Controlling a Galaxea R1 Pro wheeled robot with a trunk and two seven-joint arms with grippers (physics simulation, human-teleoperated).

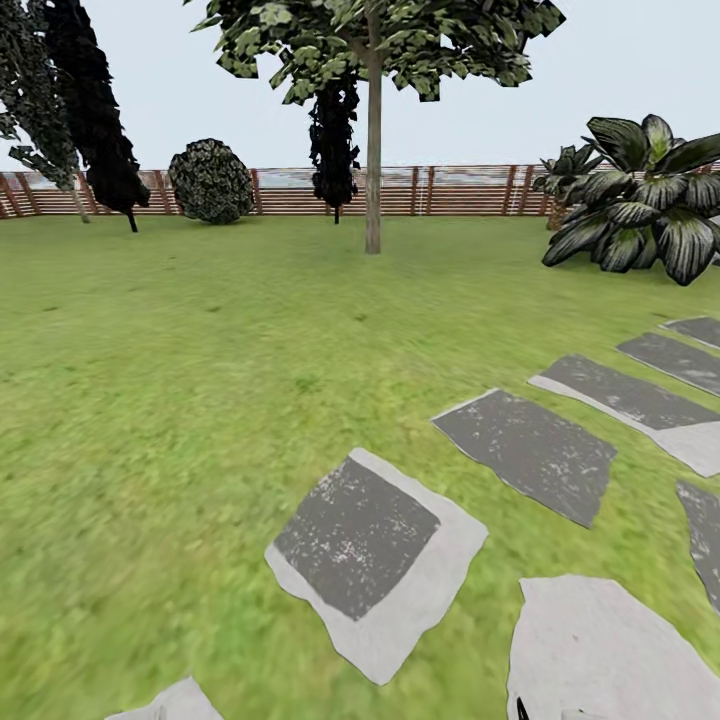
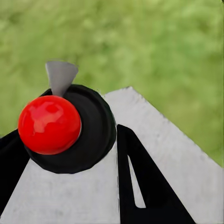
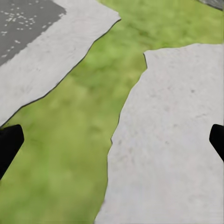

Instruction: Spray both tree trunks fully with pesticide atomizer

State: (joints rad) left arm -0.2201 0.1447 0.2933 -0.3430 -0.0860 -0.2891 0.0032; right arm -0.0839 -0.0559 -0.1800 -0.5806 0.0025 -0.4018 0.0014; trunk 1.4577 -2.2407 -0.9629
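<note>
Left wrist view, claw (image 2: 70,154) gripping atomizer (image 2: 70,128)

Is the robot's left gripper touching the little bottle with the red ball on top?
Touching. In the left wrist view, the pesticide atomizer sits between the left gripper's black fingers, with one finger pressed against its dark body.
</note>
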